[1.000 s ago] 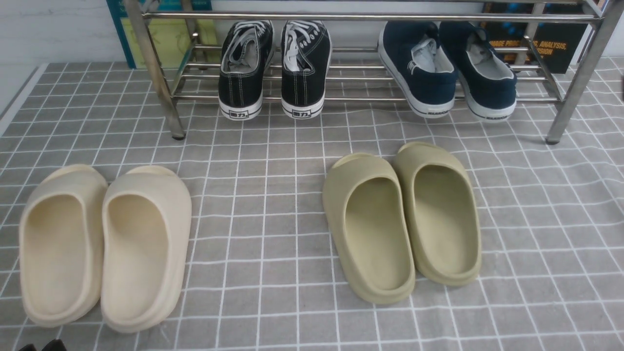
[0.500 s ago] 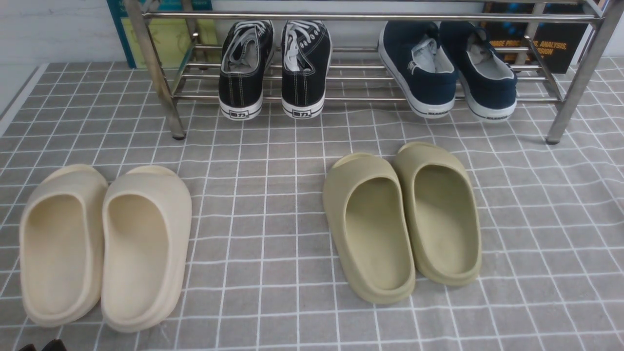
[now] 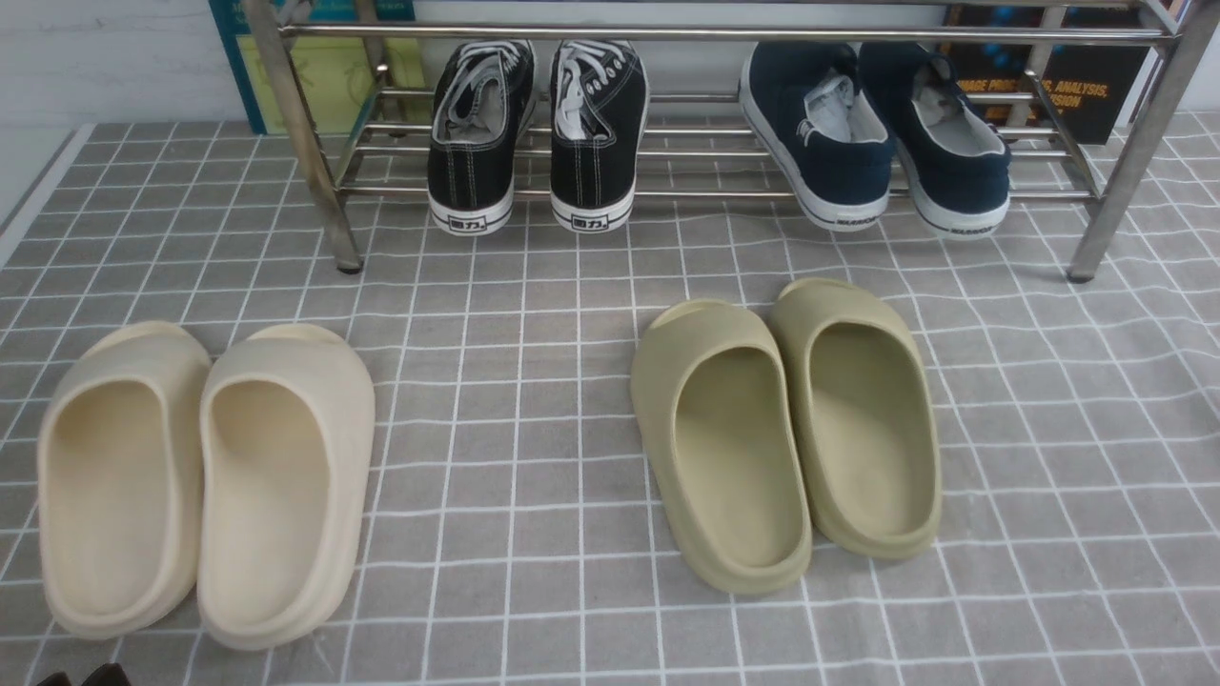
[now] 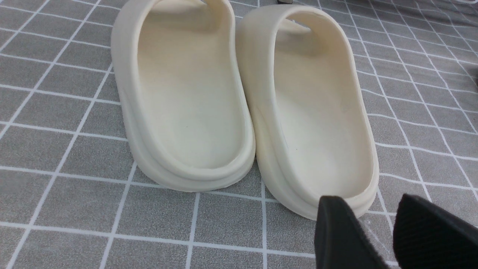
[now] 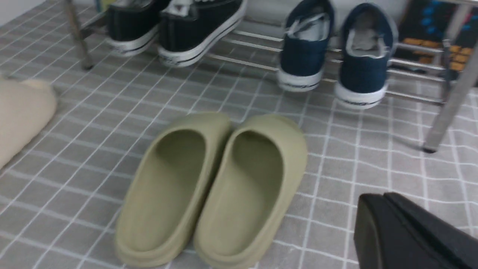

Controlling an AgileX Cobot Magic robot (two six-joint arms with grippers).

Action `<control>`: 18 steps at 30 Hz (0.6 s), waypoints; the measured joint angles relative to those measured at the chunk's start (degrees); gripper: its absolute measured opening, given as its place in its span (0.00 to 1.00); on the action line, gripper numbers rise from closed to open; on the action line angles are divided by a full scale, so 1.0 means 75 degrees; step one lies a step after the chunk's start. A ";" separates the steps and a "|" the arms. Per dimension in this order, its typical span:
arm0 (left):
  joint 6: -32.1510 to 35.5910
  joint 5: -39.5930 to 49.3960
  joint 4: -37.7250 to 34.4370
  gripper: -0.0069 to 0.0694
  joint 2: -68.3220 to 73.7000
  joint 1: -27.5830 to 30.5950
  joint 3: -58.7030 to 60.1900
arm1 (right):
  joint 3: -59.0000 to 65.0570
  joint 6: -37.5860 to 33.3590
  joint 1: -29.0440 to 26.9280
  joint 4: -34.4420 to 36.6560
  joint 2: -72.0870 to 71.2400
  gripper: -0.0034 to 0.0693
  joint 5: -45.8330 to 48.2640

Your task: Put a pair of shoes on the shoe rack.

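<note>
Navy canvas slip-ons (image 3: pixel 872 133) on shoe rack (image 3: pixel 724 33), right end, toes in, heels overhanging front tube. Judged light, soft uppers, stiffer rubber soles; best pinched at heel collar. Left end effector (image 4: pixel 388 239) spread wide, empty; right end effector (image 5: pixel 410 235) closed, empty.

navy shoes (image 3: pixel 872 133), grey white-gridded cloth (image 3: pixel 534 381)

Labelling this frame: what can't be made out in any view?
- Toes of the navy shoes: front view, under the rack top bar.
- Heel print on the black sneakers: too small.
- Right tool: right wrist view, cut by the edge.
- Left tool: left wrist view, tips only.
</note>
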 joint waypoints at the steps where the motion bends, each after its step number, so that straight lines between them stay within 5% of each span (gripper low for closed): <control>1: 0.0000 0.0000 0.0000 0.40 0.0000 0.0000 0.0000 | 0.0087 0.0049 -0.0034 -0.0044 -0.0067 0.04 0.0000; 10: 0.0000 0.0000 0.0000 0.40 0.0000 0.0000 0.0000 | 0.3214 0.2831 -0.1779 -0.2392 -0.2578 0.04 -0.0810; 18: 0.0000 -0.0001 0.0000 0.40 -0.0008 0.0000 0.0000 | 0.3708 0.3142 -0.1840 -0.2506 -0.2875 0.04 -0.0779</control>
